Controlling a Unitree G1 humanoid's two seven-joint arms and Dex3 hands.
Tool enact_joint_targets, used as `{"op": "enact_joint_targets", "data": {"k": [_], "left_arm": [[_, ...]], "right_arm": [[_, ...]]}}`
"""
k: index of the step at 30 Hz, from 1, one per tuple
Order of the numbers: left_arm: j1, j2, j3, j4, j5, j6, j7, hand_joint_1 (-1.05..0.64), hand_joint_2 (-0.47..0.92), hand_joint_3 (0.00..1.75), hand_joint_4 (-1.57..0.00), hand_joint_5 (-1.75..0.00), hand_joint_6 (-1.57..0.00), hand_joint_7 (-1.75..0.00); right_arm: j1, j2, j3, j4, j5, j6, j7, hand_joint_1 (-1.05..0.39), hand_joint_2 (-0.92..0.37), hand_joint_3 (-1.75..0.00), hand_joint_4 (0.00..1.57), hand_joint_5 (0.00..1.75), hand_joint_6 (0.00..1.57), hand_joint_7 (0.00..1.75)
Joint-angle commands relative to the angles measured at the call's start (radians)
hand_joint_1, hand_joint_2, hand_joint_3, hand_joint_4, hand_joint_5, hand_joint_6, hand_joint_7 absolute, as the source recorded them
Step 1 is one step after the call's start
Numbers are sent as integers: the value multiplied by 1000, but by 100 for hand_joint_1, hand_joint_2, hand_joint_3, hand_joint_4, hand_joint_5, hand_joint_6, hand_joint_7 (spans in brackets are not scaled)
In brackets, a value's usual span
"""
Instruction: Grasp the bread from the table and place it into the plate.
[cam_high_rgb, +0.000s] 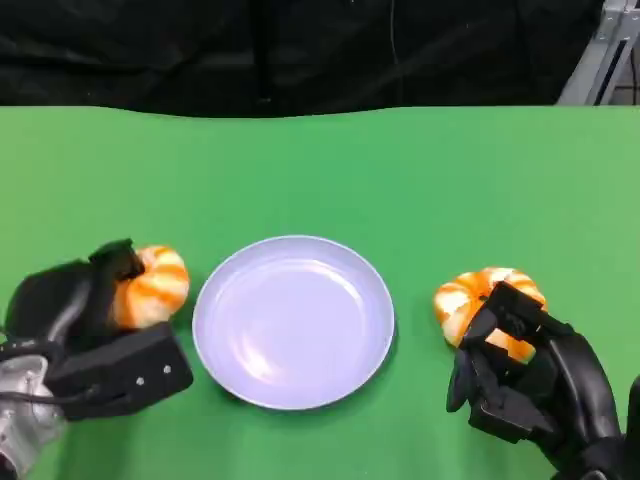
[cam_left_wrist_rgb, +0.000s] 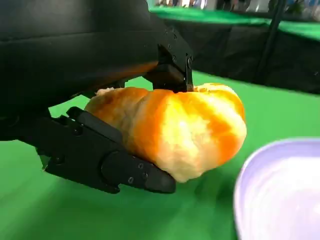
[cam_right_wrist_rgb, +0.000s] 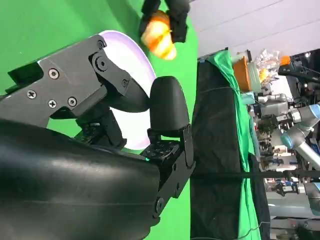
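Note:
Two orange-and-white striped breads lie either side of a pale lilac plate on the green table. My left hand grips the left bread just left of the plate's rim. In the left wrist view the bread sits clamped between black fingers, with the plate close beside it. My right hand reaches over the near side of the right bread, fingers partly covering it. In the right wrist view its fingers are shut with nothing between them.
The table's far edge meets a black curtain. A metal frame stands at the back right. The right wrist view shows the plate, the left bread and cluttered lab equipment beyond the table.

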Motion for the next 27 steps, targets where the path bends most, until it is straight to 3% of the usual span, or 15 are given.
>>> {"op": "enact_joint_targets", "data": {"k": [1, 5, 14, 27], "left_arm": [[2, 57, 2, -82, 30, 5, 10, -1, 92, 23, -68, -175, -57, -169], [28, 90, 14, -228, 19, -55, -38, 2, 90, 24, -68, -175, -69, -154], [56, 80, 16, -409, 12, -78, -181, 3, 88, 31, -69, -169, -81, -134], [23, -31, -56, -358, 45, -114, -255, -6, 92, 33, -62, -175, -64, -157]], "right_arm": [[1, -16, -13, -3, 7, -7, 2, -11, -56, -118, 85, 175, 62, 175], [0, -15, -15, -1, 9, -9, 3, -10, -56, -118, 85, 175, 62, 175], [-2, -12, -16, 6, 14, -15, 7, -9, -58, -117, 84, 175, 61, 175], [-3, -8, -11, 5, 4, -26, -3, -9, -57, -118, 86, 175, 62, 174]]}}
